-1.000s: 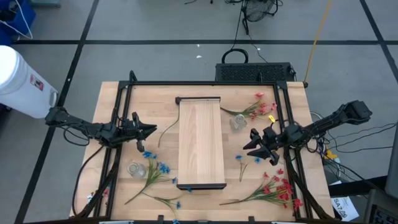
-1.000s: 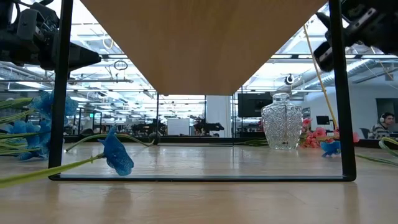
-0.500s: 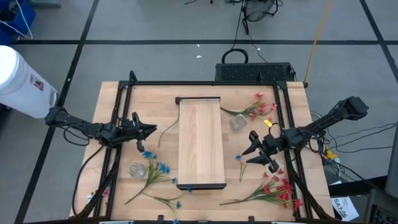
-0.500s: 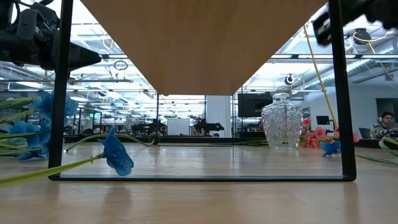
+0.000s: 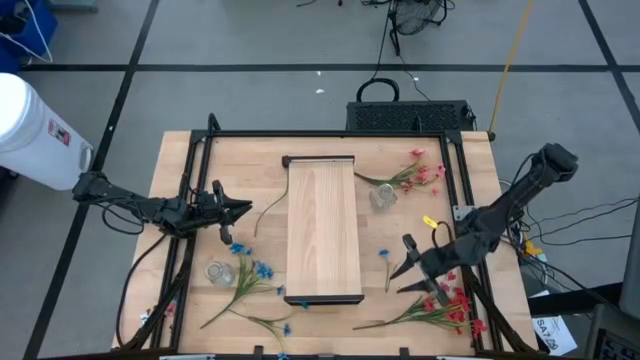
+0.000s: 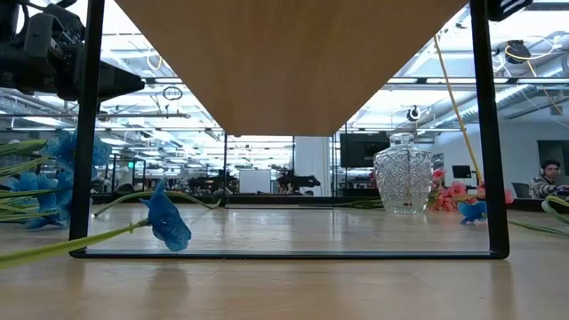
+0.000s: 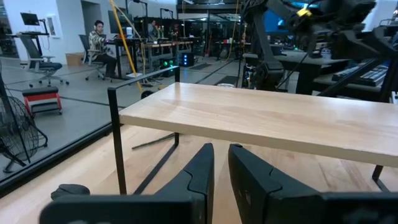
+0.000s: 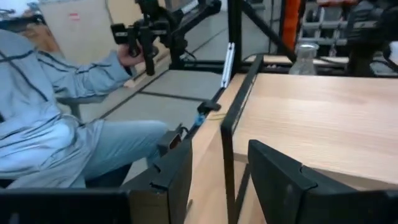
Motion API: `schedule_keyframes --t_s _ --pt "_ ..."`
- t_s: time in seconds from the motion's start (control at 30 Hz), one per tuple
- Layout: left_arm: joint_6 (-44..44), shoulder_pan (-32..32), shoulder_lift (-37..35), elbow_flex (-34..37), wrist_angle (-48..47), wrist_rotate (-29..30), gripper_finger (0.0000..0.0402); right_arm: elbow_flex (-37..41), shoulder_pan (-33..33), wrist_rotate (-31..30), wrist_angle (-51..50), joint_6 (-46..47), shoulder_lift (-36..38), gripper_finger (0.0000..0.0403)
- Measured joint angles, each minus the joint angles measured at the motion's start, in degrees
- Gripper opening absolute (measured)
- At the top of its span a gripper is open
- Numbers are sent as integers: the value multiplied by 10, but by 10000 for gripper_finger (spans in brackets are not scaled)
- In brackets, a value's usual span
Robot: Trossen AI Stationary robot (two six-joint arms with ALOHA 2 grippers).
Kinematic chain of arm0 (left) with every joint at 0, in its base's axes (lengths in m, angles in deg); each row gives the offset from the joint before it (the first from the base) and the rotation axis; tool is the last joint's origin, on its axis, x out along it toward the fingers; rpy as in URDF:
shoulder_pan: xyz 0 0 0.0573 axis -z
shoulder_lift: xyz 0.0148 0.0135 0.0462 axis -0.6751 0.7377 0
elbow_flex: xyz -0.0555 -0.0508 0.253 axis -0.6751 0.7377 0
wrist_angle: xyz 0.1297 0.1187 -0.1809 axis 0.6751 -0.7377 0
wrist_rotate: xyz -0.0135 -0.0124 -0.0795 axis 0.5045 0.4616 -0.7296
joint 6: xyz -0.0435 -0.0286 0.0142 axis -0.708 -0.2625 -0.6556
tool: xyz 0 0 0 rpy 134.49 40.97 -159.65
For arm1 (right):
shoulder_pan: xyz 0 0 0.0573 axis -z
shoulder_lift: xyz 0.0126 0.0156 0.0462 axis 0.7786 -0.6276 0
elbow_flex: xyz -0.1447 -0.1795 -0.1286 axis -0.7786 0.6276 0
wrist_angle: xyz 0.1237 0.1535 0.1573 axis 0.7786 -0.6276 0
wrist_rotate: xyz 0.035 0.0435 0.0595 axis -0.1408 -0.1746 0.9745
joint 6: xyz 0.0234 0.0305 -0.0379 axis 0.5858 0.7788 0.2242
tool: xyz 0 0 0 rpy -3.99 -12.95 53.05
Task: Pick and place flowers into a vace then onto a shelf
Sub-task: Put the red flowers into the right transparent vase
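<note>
The pale wood shelf (image 5: 322, 235) stands mid-table on thin black legs (image 6: 86, 133). One clear glass vase (image 5: 382, 196) stands upright to its right, another (image 5: 220, 272) at the near left. Red flowers (image 5: 415, 175) lie by the right vase, more red sprays (image 5: 440, 305) at the near right, and blue sprays (image 5: 255, 275) by the left vase. A small blue sprig (image 5: 385, 258) lies right of the shelf. My left gripper (image 5: 245, 210) hovers left of the shelf, slightly open and empty (image 7: 221, 152). My right gripper (image 5: 408, 268) hangs open and empty (image 8: 217, 162) above the sprig and red sprays.
Black frame rails (image 5: 460, 170) run along the table's sides. A black box (image 5: 410, 115) sits behind the far edge. A person in a grey sleeve (image 8: 56, 106) sits beyond the table's edge, holding a handle device (image 8: 140, 37).
My right gripper has swung toward the table's near edge and risen, rolling as it went; it has left the top of the low view. Its fingers stay apart. The flowers, vases and shelf lie as before.
</note>
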Motion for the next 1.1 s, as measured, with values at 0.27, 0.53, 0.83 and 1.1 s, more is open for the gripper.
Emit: schedule_keyframes --t_s 0.27,0.53,0.83,1.1 --pt "0 0 0 0 0 0 51 -120 -28 6 -136 74 -137 150" --pt "0 0 0 0 -1 0 51 -235 -34 97 -334 196 -266 150" --pt "0 0 0 0 0 0 51 -246 -59 109 -382 260 -334 173" --pt "15 0 0 0 2 1 51 -246 -76 109 -415 290 -357 219"
